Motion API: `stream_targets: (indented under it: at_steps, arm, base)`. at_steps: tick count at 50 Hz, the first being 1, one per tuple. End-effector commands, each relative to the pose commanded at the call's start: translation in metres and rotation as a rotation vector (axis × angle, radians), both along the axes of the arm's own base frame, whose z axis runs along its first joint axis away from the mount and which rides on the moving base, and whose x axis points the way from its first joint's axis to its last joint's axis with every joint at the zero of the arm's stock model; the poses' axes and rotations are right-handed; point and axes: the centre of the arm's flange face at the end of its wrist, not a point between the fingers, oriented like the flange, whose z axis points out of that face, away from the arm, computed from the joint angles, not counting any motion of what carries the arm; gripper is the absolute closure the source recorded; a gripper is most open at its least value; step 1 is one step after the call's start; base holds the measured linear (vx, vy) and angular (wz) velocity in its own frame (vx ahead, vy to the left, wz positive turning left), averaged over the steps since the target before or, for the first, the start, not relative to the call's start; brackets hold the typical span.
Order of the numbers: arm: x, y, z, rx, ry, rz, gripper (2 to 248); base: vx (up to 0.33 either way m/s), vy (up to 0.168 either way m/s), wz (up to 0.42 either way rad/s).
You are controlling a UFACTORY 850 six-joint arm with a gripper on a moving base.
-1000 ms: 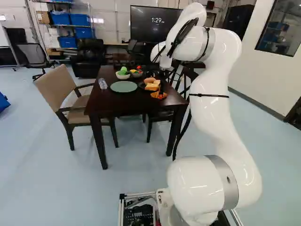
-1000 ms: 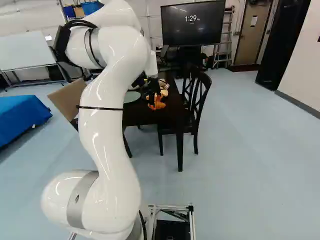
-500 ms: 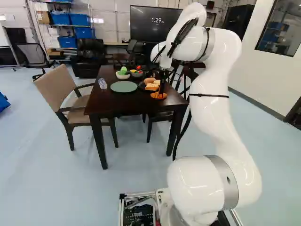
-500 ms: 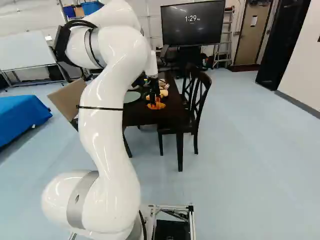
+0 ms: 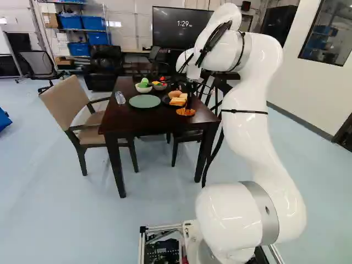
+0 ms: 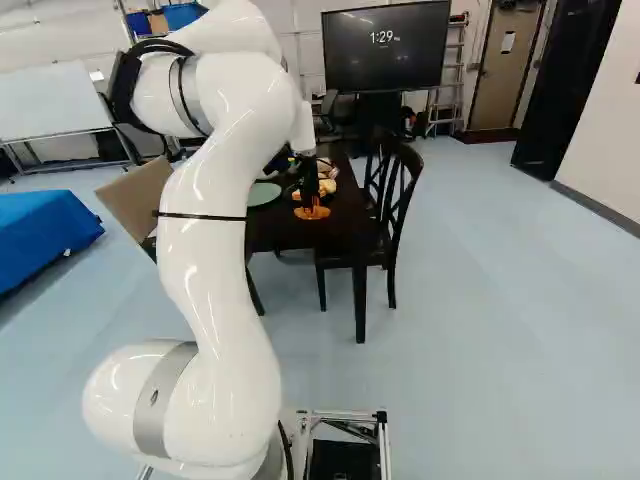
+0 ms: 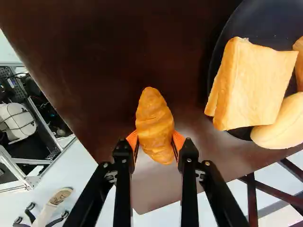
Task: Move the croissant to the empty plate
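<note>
The black two-fingered gripper [image 6: 310, 196] shows small and dark in both base views, its fingertips hard to make out. The wrist view cuts off the round black plate [image 7: 265, 21] bearing golden bread slices [image 7: 258, 80]. The golden-brown, ridged croissant [image 7: 154, 120] is at the dark brown table [image 7: 80, 42], between the orange pads [image 7: 178, 140], seemingly gripped from both sides, and covers part of them. The flat, round green plate [image 5: 145, 101] sits apart from it.

The table [image 5: 137, 124] carries a green plate [image 5: 144, 101], a dark plate [image 7: 265, 21] and bowls [image 5: 143, 89].
</note>
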Motion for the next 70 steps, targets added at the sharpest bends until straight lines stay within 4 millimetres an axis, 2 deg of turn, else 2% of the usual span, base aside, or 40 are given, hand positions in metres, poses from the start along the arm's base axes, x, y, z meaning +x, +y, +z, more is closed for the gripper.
stream_targets:
  at_steps: [17,70]
  arm:
    - [-0.001,0.000,0.005,0.000,-0.006,0.000,142]
    - [-0.025,0.001,0.083,-0.005,-0.111,0.000,142]
  base:
    - [0.000,0.000,0.000]
    - [0.000,0.000,0.000]
